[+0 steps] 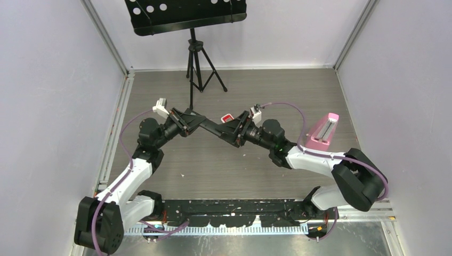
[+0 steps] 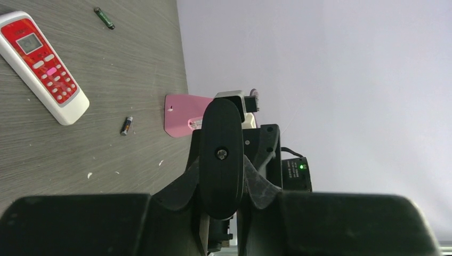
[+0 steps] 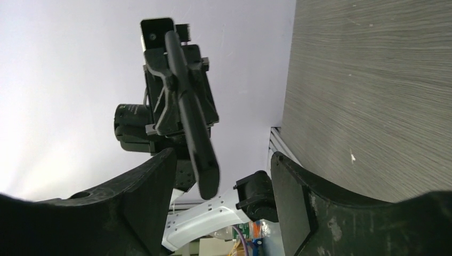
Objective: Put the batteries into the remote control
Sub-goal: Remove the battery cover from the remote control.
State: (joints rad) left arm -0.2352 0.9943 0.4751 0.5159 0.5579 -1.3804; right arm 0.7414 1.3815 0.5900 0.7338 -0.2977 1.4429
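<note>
Item: black remote (image 2: 221,154), held aloft near red-and-white remote (image 2: 42,64) by clenched left tool (image 2: 221,186); right tool (image 3: 221,160) released around it. Green battery (image 2: 104,17) and dark battery (image 2: 126,126) are seen on worktop (image 2: 133,64) beside red-and-white remote. Step judged: remote presented; right tool to close on it next.

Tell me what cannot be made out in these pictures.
- Black remote: whether it holds batteries shows in no view; the right wrist view is edge-on.
- Red-and-white remote: top view, mostly hidden behind the right gripper.
- Green battery and dark battery: clear in the left wrist view; in the top view, too small or covered.
</note>
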